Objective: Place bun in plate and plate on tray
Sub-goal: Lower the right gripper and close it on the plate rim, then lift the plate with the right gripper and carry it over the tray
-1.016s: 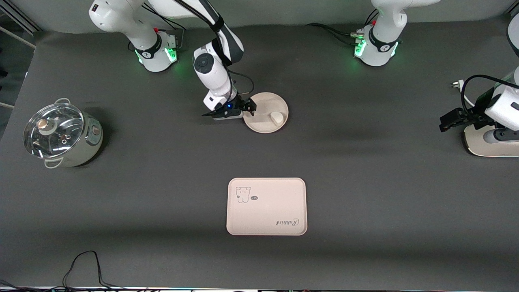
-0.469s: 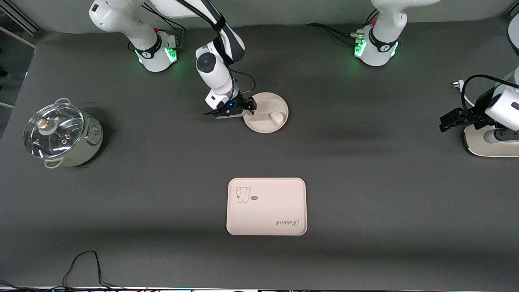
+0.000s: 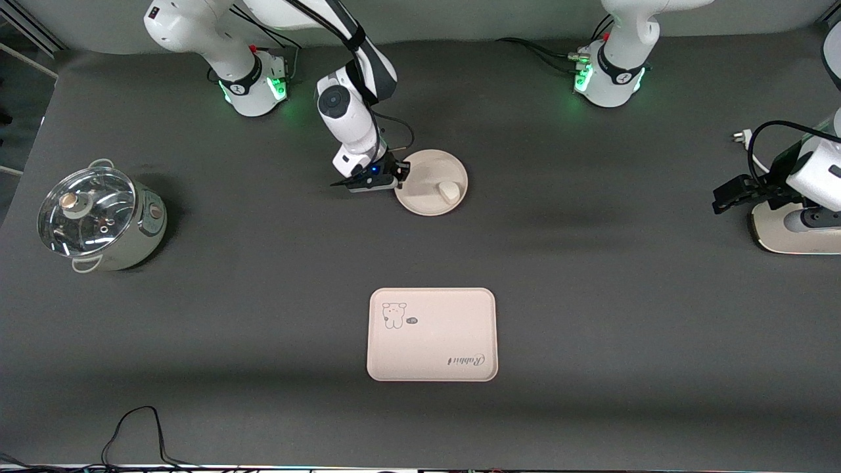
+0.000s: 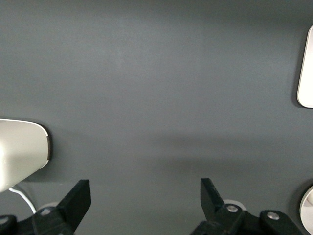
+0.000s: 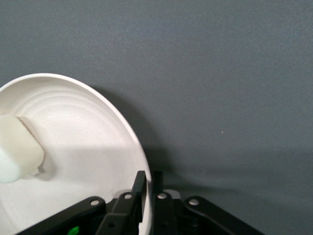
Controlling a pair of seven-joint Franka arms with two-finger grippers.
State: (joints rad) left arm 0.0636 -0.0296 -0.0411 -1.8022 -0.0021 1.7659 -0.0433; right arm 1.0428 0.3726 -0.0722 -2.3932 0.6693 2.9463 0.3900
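Note:
The round cream-pink plate (image 3: 430, 182) lies on the table between the two arm bases, with the small off-white bun (image 3: 450, 191) in it. My right gripper (image 3: 401, 172) is shut on the plate's rim at the edge toward the right arm's end. The right wrist view shows its fingers (image 5: 141, 185) pinching the plate rim (image 5: 110, 112) and the bun (image 5: 17, 148) lying in the plate. The cream-pink rectangular tray (image 3: 431, 334) with the bear cartoon lies nearer the front camera. My left gripper (image 3: 721, 197) waits open at the left arm's end of the table; it is also open over bare table in the left wrist view (image 4: 145, 192).
A cream-white electric pot with a glass lid (image 3: 98, 217) stands at the right arm's end of the table. A cream appliance with a cable (image 3: 795, 230) sits under my left arm. A black cable (image 3: 135, 427) lies at the front edge.
My right gripper's fingers have closed onto the plate's rim; the plate and bun have stayed put. The left arm has not moved.

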